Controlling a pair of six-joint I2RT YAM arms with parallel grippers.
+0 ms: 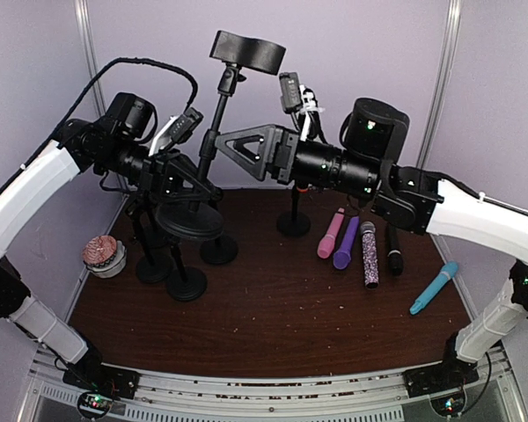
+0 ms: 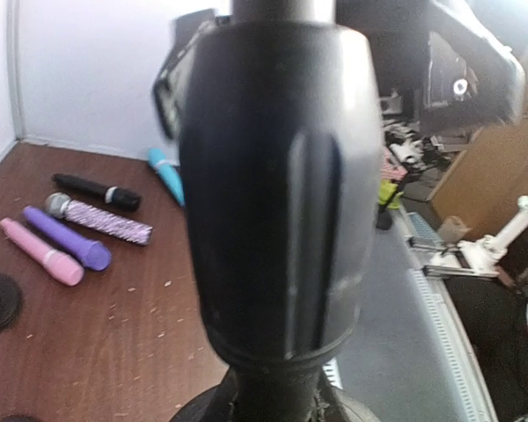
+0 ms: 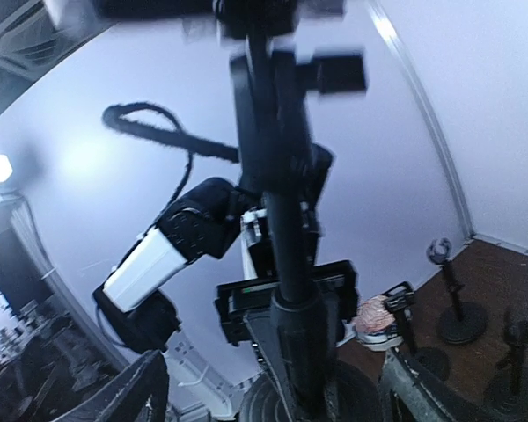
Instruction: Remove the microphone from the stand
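Black fingers of the right gripper stand wide apart, with the pole of the stand between them and untouched. Only the right wrist view shows that gap; from above the gripper looks pressed against the pole. The left gripper is clenched on the stand low down, just above its round base, and the stand's thick collar fills the left wrist view. The stand's holder, the black bar across the pole's top, sits high near the back wall. Five loose microphones lie on the table's right side, and spare stands crowd beneath the left arm.
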